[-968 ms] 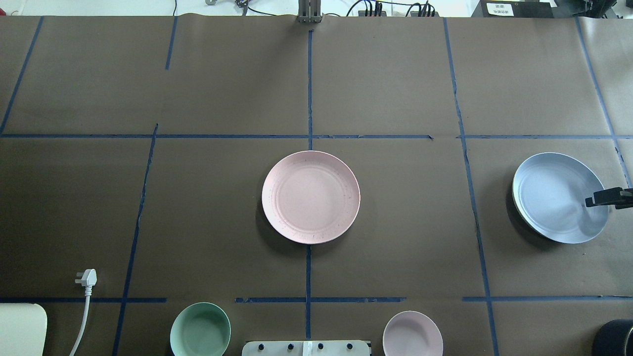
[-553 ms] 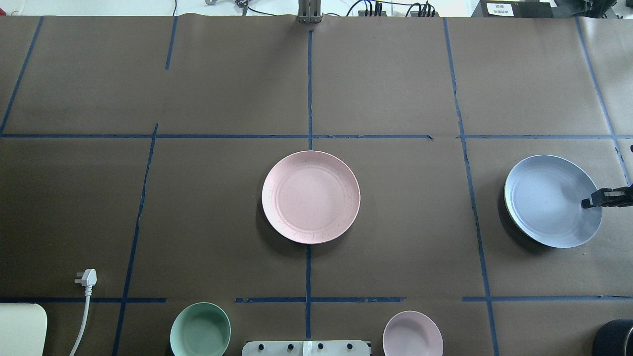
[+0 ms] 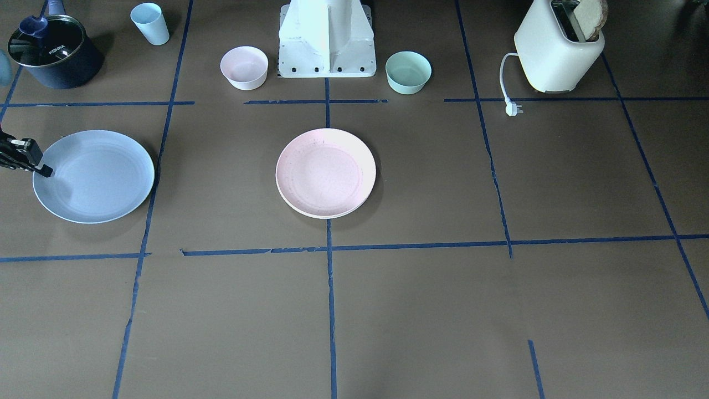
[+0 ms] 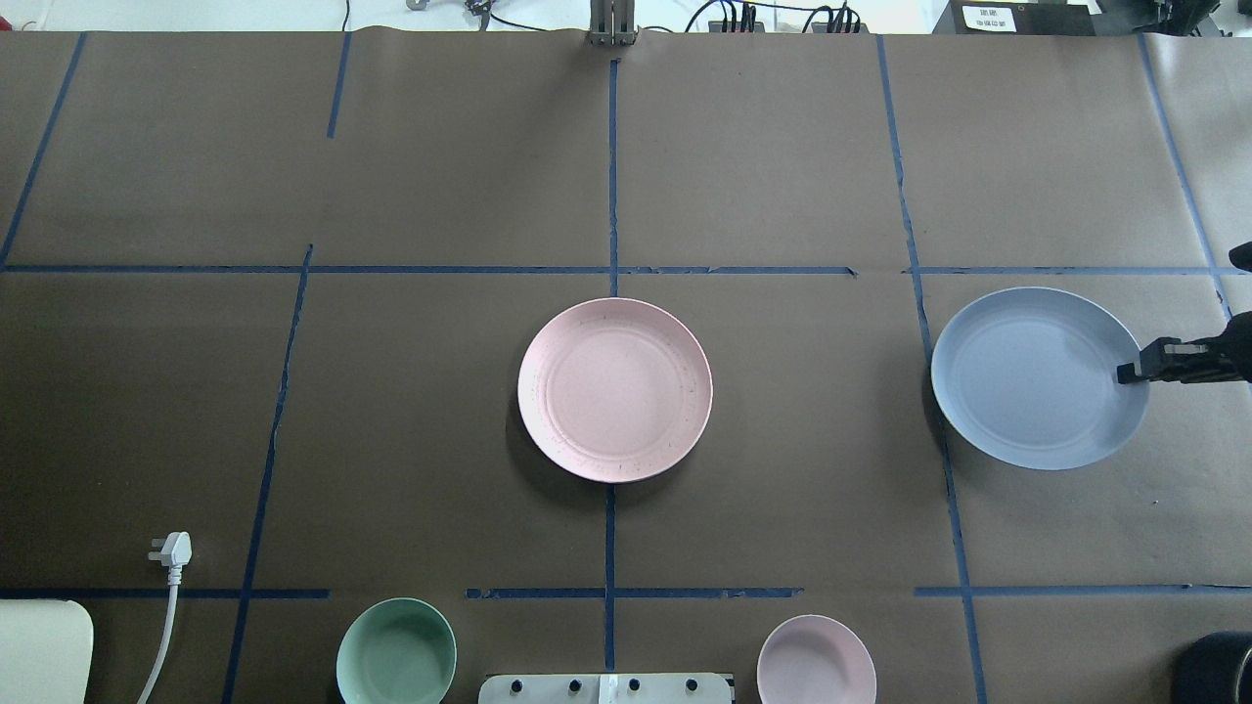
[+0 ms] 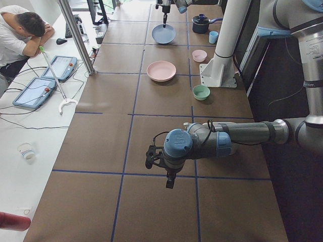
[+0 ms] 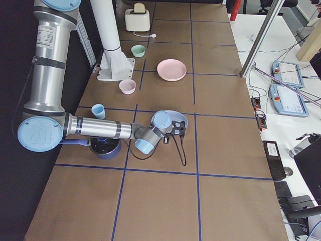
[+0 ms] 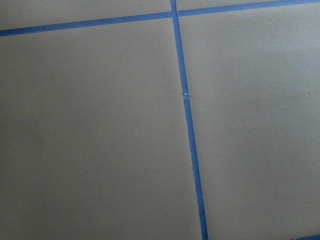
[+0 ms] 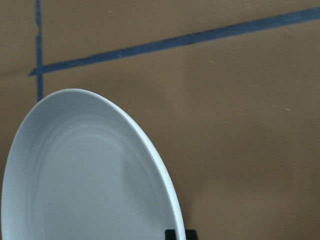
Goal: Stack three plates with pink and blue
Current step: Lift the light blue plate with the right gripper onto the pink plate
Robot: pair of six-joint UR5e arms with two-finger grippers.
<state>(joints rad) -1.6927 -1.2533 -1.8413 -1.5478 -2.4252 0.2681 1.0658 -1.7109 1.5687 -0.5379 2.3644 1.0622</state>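
Blue plate [image 4: 1037, 376] pinched at the rim by right gripper [image 4: 1125, 373], right of pink plate [image 4: 614, 389]; left gripper [image 5: 169, 183], can't tell

Small pink bowl [image 3: 244, 67] and mint-green bowl [image 3: 408, 71], well apart. Cream toaster [image 3: 558, 50] holding a bread slice [image 3: 590, 11]; its white plug [image 3: 513, 109] lies on the brown paper [image 3: 443, 310]. Lidded dark pot [image 3: 54, 52], pale blue cup [image 3: 150, 23] nearby.
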